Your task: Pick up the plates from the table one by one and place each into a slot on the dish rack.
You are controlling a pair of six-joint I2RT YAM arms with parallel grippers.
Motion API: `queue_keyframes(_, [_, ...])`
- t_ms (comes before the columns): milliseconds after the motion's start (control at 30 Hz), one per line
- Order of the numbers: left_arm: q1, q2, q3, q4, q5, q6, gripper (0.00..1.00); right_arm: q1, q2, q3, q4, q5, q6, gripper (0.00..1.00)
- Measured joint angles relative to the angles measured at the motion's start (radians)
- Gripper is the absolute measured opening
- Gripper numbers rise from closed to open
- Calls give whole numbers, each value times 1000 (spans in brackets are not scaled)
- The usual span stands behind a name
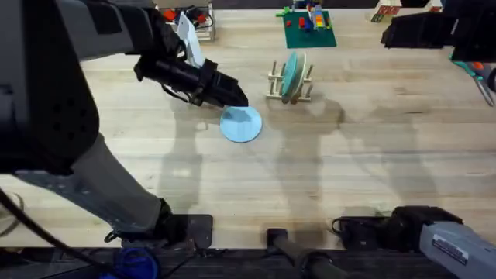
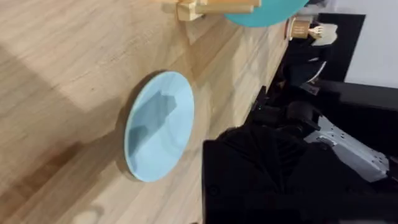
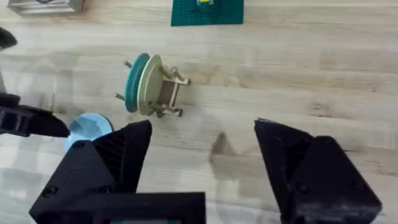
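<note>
Left tool (image 1: 232, 98), fingers shut, hovers at eleven o'clock of the pale blue plate (image 1: 241, 124); right tool (image 3: 202, 155) gapes.

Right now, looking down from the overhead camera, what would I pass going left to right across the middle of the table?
The black left claw → the pale blue round plate lying flat → the small wooden dish rack holding a teal plate and a cream plate.
</note>
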Motion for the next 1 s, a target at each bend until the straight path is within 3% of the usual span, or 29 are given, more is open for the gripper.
queue_keyframes(200, [0,-77,43,-42,-38,-19,41,0,0,0,0,0,0,993])
queue_keyframes(533, [0,-175,161,-109,-166,-214,41,0,0,0,0,0,0,993])
queue_keyframes(1000, [0,-175,191,-144,-191,-272,41,0,0,0,0,0,0,994])
